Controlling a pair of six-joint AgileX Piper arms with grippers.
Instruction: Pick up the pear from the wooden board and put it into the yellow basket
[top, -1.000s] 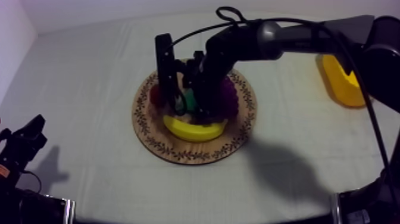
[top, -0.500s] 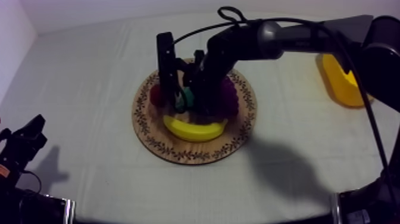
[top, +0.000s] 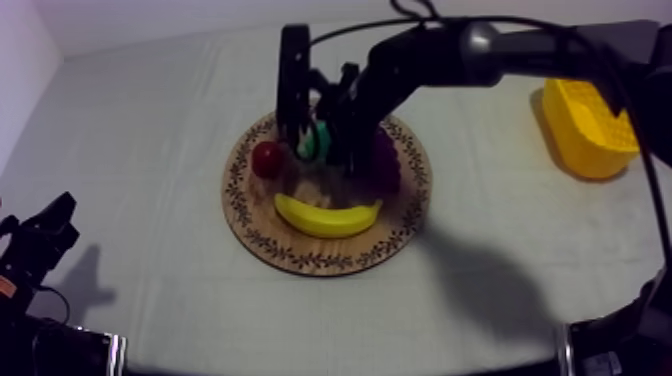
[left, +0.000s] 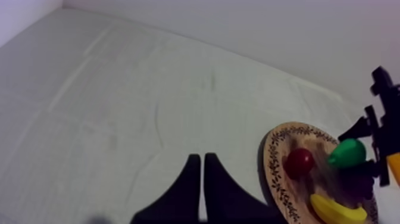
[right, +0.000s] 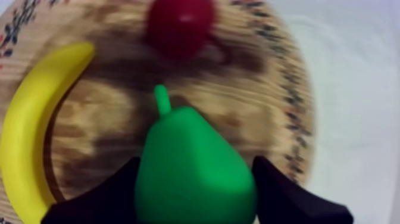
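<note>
Pick done, place not. Right hand (top: 322, 150) is clamped on the pear (top: 312, 143), one finger each side of its wide body, stem pointing away from the wrist. From the left wrist view the pear (left: 347, 153) looks clear of the board (left: 274, 173), hanging over its middle, so I'd call the grasp and lift finished. Left to do: carry it across to the basket (top: 590, 130), which sits well apart at the right far side of the tabletop (top: 150, 150), then let go inside. Basket looks empty as far as visible. Roughly a third through, by my guess.

Left hand (left: 199, 190) is closed on nothing, fingers together in a wedge, parked low at its own side, well away from the board.

Counts:
- board 1
- basket 1
- pear 1 (in the right hand)
- banana (top: 328, 215) 1, on the board's near part
- red fruit (top: 267, 158) 1, on the board
- grapes (top: 385, 165) 1 bunch, on the board, partly under the arm
- hands 2
</note>
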